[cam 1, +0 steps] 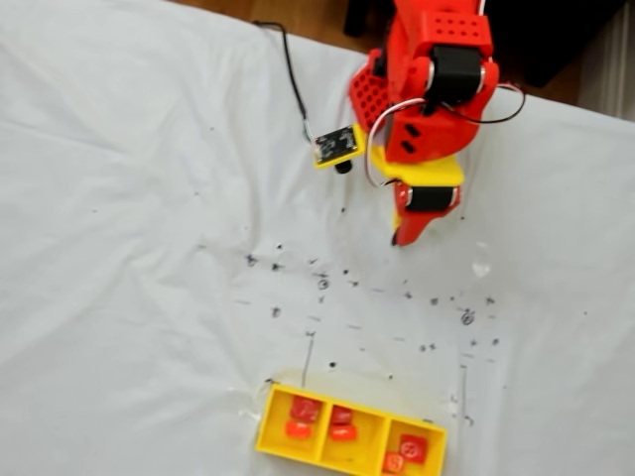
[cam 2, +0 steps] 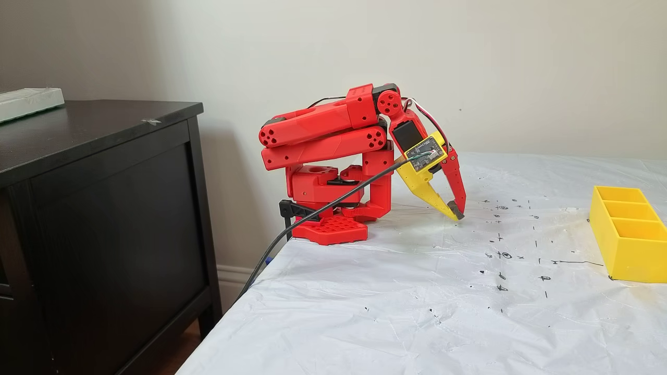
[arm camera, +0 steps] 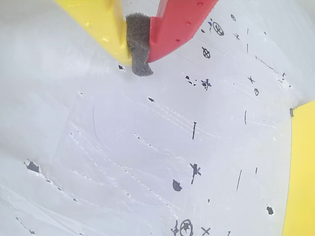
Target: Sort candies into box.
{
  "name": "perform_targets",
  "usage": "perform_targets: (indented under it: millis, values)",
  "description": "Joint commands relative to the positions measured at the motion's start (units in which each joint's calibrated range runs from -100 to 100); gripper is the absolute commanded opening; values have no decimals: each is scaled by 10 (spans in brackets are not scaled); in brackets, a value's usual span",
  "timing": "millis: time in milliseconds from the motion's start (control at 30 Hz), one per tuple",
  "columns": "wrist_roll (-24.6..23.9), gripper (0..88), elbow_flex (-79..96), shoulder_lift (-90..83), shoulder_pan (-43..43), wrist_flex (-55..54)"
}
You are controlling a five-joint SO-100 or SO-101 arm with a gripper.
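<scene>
Glossy yellow plastic box [cam 2: 628, 234] sits on a wrinkled white sheet [cam 2: 396, 307], possibly thin plastic; a dark wooden cabinet [cam 2: 99, 219] at left looks matt.

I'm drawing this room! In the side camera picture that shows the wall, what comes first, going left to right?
Dark wooden cabinet → folded red robot arm → its yellow-and-red gripper → long yellow plastic box.

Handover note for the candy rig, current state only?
Gripper: jaws shut, nothing between them, tips low near the white table cover by the arm's base, well away from the box.
Candies: all six sit in the box, two per compartment, each pair one orange-red and one deeper red.
Done: sorting looks complete.
Left: no loose candies seen on the cover.
</scene>
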Motion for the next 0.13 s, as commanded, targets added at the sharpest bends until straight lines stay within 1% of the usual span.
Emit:
perform_targets:
  millis: [0, 100]
  values:
    - [-1, 1, -4, -3, 3, 5]
    - [-1, 1, -4, -3, 3, 5]
